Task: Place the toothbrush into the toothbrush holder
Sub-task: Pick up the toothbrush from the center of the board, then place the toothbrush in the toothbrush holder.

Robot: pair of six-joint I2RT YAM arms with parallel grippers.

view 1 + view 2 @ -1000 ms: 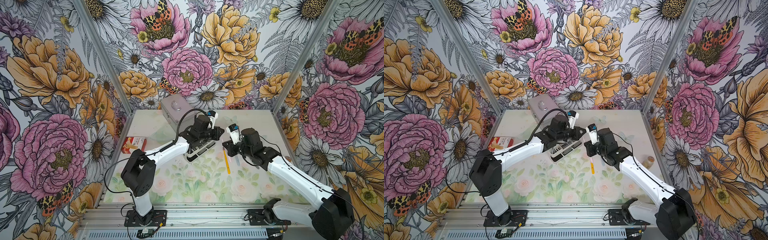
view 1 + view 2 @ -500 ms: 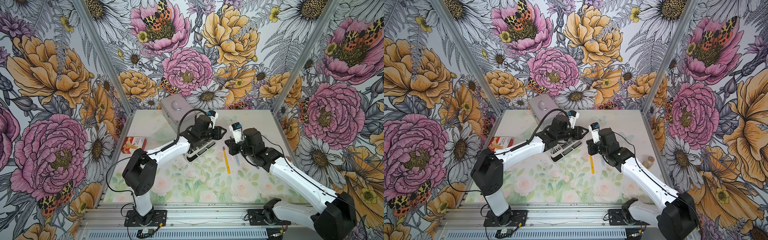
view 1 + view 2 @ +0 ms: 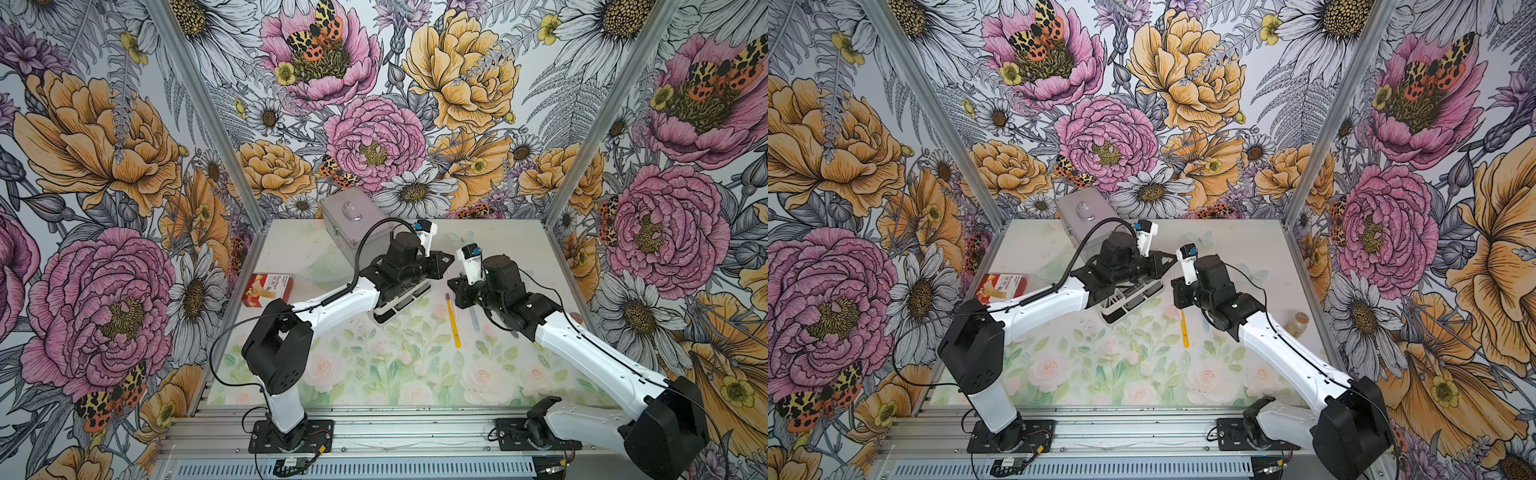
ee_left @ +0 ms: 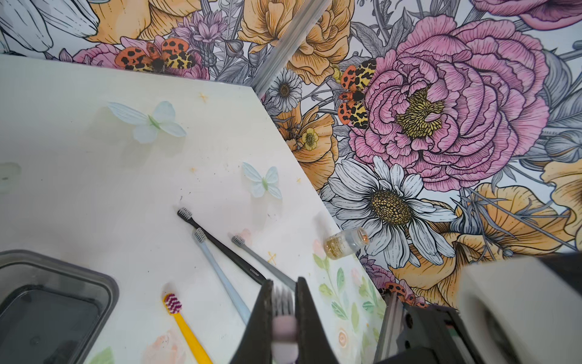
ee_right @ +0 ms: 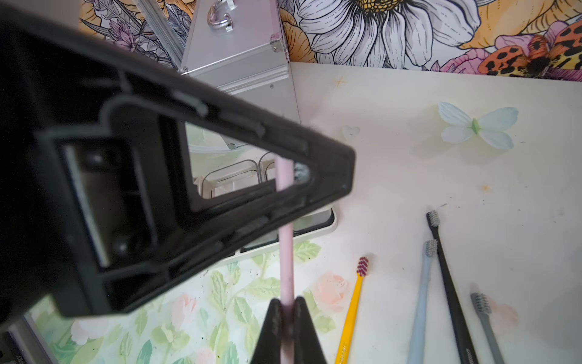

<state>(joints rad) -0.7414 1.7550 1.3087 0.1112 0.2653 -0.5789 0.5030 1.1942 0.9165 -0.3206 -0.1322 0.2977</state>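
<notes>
Barely any shift from a second ago: the right arm has nudged in a touch, and the grippers meet tip to tip. The slim pink plastic toothbrush bridges them in the air. Left gripper jaws pinch its bristle end, right gripper jaws clamp the handle. Looks like a handover; right likely releases next. The long white black-based toothbrush holder sits under the left wrist. The silver metal case crowds behind it, a yellow toothbrush lies loose nearby, and there's open mat toward the front.
</notes>
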